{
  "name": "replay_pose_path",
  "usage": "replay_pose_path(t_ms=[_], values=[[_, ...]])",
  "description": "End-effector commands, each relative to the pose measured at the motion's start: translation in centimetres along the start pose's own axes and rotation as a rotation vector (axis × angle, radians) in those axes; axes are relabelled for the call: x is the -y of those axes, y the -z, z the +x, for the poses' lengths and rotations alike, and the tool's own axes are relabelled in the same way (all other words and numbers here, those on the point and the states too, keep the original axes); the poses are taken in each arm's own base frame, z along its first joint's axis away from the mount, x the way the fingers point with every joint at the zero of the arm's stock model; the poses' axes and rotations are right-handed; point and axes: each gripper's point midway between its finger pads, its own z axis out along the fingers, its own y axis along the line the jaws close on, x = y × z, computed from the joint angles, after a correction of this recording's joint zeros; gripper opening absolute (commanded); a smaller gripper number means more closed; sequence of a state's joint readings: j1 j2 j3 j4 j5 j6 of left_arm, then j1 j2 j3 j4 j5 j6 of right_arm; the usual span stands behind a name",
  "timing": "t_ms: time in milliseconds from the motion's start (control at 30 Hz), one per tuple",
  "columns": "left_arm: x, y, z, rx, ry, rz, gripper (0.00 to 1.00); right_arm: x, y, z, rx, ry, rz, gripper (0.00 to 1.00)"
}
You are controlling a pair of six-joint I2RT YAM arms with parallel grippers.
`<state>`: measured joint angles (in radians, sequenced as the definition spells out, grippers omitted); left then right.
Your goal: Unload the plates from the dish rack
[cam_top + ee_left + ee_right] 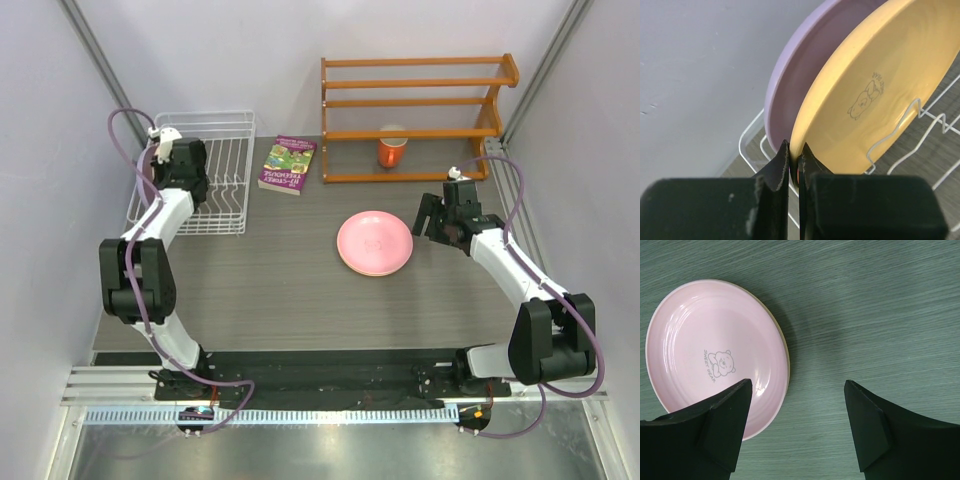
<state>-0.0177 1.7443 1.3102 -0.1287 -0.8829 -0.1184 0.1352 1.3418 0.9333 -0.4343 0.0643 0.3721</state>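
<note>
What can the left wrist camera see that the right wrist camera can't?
Only the left wrist view: a yellow plate and a lavender plate standing in the white dish rack, the left gripper shut on the yellow plate's rim. Only the right wrist view: a pink plate lying flat on the table, near the open right gripper. Both: the grey table and a little bear drawn on a plate.

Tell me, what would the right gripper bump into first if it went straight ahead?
The open right gripper would likely meet the grey wood-grain table first, just beside the round pink plate; one finger might clip its rim.
</note>
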Motion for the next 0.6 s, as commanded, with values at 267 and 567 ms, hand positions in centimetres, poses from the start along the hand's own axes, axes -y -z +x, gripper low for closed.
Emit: replay_pose_path(t_ms=[267, 567], values=[[-6.4, 7.6, -10.7, 0.284, 0.143, -0.140, 0.00, -0.7, 1.3, -1.4, 0.064, -0.012, -0.043, 0.80], [-5.2, 6.6, -9.1, 0.255, 0.106, -0.150, 0.00, -0.4, 1.5, -1.2, 0.067, -0.012, -0.036, 0.81]])
